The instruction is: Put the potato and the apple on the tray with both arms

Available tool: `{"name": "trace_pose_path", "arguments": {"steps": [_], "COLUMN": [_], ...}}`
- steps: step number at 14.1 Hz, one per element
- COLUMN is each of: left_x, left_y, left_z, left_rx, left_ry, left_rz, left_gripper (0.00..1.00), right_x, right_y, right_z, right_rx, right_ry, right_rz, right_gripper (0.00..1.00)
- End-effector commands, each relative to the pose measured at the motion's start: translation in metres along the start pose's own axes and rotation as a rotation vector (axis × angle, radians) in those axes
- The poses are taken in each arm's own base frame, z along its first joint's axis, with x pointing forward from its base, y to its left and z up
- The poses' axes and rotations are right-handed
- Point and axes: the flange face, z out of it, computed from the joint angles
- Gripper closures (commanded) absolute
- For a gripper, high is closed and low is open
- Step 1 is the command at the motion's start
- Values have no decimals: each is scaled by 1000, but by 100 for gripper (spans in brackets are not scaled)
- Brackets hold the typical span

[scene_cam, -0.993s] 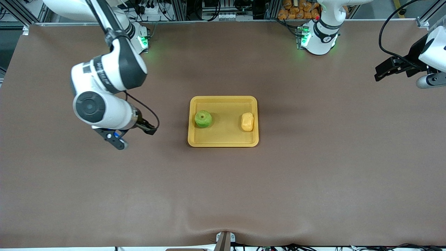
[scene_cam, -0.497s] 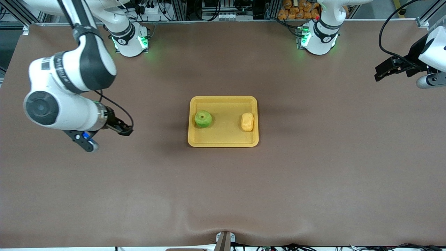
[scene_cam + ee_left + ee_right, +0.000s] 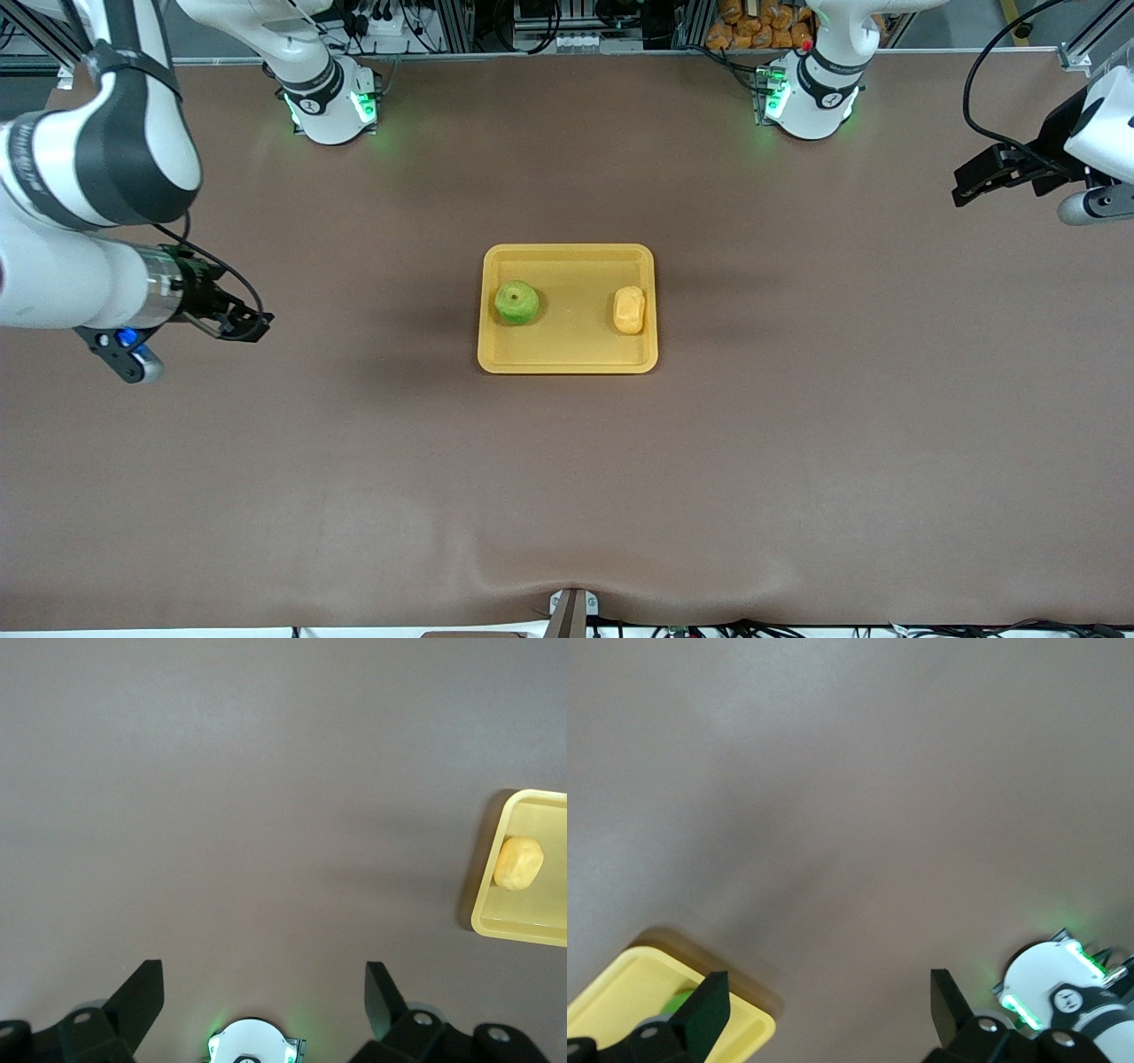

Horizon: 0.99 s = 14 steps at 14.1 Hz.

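The yellow-orange tray (image 3: pixel 574 344) lies mid-table. On it rest the green apple (image 3: pixel 516 302), toward the right arm's end, and the potato (image 3: pixel 629 310), toward the left arm's end. My right gripper (image 3: pixel 246 324) hangs open and empty over bare table, well off the tray toward the right arm's end. My left gripper (image 3: pixel 979 182) waits open and empty over bare table toward the left arm's end. The left wrist view has the open left gripper (image 3: pixel 264 992), the potato (image 3: pixel 517 863) and the tray's (image 3: pixel 523 926) end. In the right wrist view, the right gripper (image 3: pixel 828 1005), a tray (image 3: pixel 616 997) corner and a sliver of apple (image 3: pixel 678 1001).
Brown cloth covers the table (image 3: pixel 567 496). The two arm bases, lit green, stand along the table's edge farthest from the front camera: the right arm's (image 3: pixel 323 106) and the left arm's (image 3: pixel 811 102). Cables and racks line that edge.
The right arm has swung away from the tray toward its own end of the table, gripper open and empty throughout. The left arm, apple and potato have not moved.
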Motion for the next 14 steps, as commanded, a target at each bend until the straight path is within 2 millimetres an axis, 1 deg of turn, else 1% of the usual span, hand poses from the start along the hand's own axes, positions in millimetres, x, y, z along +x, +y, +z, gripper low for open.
{"name": "trace_pose_path", "arguments": {"steps": [1,5,6,7,8,9,10,11,12,14], "left_x": [-7,-8,-8,-8,-7,-7,-7,-7,-7,-7], "left_y": [-4,-4,-4,-4,-4,-4,-3,-4,-4,-4], "left_z": [-5,-5,-5,-5,-5,-5,-5,-5,-5,-4], "left_rx": [-11,-11,-10,-10,-11,-11,-9,-10,-10,-9], "left_ry": [2,2,2,2,0,0,0,0,0,-1], "left_rz": [17,17,17,17,18,16,17,16,16,16], "left_gripper": [0,0,0,0,0,0,0,0,0,0], "right_x": [14,27,33,32,29,25,24,24,22,16], "right_y": [25,54,68,82,89,94,101,103,107,116], "right_z": [-22,-49,-60,-69,-73,-83,-91,-94,-105,-120], "right_rx": [24,39,60,62,49,50,58,59,60,52], "right_ry": [-4,18,30,27,23,42,60,66,94,113], "right_rz": [-104,-308,-380,-484,-584,-644,-640,-645,-639,-637], "right_gripper": [0,0,0,0,0,0,0,0,0,0]}}
